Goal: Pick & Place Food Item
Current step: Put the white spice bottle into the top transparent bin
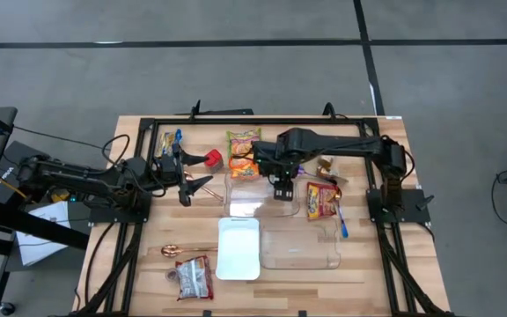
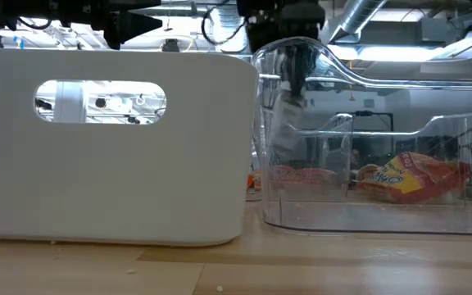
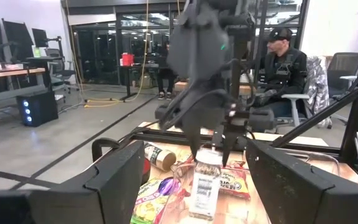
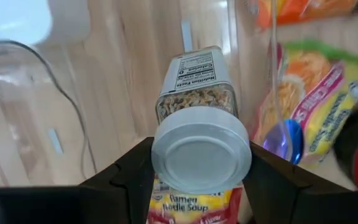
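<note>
Above the middle of the wooden table [image 1: 139, 264], the right gripper [image 4: 201, 163] clamps a small glass jar [image 4: 196, 93] by its round grey lid; the jar has a paper label and brownish flakes inside. It hangs over the back end of a clear plastic bin [image 1: 302, 246], just beside a white plastic bin [image 1: 238, 249] with a cut-out handle. Crinkly foil snack packets [image 1: 322, 201] lie beside the clear bin. Over the table's left side, the left gripper [image 1: 196, 187] hangs with fingers apart, holding nothing.

White-capped jar [image 4: 199, 124], white bin [image 1: 238, 249]
</note>
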Robot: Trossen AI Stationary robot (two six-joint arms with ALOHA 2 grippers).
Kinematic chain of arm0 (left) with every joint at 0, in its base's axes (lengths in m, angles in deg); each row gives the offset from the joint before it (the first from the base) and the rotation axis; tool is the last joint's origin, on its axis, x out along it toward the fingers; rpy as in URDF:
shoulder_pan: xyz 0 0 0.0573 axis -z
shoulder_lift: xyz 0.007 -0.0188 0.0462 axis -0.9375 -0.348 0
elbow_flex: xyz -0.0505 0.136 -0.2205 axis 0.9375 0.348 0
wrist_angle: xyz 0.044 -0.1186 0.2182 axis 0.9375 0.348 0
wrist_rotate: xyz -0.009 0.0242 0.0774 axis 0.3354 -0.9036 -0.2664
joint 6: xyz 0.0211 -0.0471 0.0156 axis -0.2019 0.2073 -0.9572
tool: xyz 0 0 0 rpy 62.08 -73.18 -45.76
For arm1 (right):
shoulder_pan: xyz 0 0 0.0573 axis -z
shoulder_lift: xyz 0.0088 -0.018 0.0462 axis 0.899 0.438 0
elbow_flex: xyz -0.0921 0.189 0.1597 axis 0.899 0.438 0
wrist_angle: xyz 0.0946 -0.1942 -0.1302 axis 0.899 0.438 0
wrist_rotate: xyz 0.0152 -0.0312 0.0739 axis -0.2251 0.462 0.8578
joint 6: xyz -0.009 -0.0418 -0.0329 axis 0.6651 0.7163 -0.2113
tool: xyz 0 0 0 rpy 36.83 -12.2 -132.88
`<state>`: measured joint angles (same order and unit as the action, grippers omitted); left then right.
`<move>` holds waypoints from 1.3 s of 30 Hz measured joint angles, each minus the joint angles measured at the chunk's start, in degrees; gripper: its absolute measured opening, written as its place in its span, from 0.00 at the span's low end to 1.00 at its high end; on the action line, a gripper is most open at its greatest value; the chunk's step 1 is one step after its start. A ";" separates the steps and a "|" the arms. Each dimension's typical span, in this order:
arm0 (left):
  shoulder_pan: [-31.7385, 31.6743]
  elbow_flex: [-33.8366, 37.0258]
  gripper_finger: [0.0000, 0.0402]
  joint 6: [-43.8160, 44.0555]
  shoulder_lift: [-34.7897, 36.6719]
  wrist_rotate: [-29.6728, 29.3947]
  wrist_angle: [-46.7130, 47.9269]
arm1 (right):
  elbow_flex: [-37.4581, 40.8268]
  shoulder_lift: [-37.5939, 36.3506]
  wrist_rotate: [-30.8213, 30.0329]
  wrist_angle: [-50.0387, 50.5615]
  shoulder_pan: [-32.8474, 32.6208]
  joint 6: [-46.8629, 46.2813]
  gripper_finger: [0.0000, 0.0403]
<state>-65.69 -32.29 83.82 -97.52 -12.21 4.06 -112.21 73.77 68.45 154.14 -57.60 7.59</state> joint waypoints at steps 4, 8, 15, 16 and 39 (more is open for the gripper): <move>0.00 0.00 0.68 0.00 0.00 0.02 -0.02 | 3.09 0.02 0.70 -1.18 0.96 0.40 0.48; 0.00 0.00 0.68 0.00 0.00 0.02 -0.02 | 5.19 0.06 0.93 -1.41 1.61 0.39 0.48; -0.26 0.00 0.68 -0.01 0.00 0.07 -0.02 | 5.35 0.05 0.91 -3.67 2.33 0.14 0.48; -0.26 0.00 0.68 -0.02 0.00 0.07 -0.02 | 5.35 0.04 0.91 -3.81 2.43 0.10 0.48; -0.26 0.00 0.68 -0.02 0.00 0.09 0.35 | 5.31 4.65 2.44 -2.51 3.41 1.90 0.48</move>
<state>-65.96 -32.29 83.80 -97.52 -12.12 4.41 -106.90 78.42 70.90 151.63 -54.20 9.49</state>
